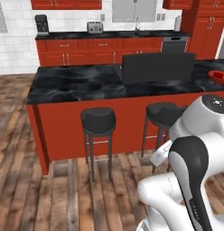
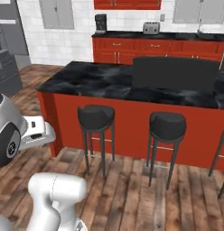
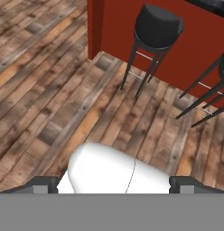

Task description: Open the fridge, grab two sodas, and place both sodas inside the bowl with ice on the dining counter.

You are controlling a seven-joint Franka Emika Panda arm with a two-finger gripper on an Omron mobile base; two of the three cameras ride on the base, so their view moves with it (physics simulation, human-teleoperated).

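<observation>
- The two-finger gripper (image 3: 114,182) is seen in the hand view with its small dark fingertips (image 3: 41,182) spread wide; nothing is held or touched.
- Worn wooden plank floor (image 3: 50,90) lies below it.
- A black round-seated bar stool (image 3: 158,27) stands against the red side panel of the black white-veined marble dining counter (image 1: 77,81).
- A shallow red bowl (image 1: 219,76) sits at the counter's far right edge.
- Red wall cabinets (image 1: 100,47) stand behind.

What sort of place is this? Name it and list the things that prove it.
A home kitchen, by the look of it: an island dining counter with black stools along it, a coffee maker and toaster on the back counter, and a fridge to the left.
</observation>
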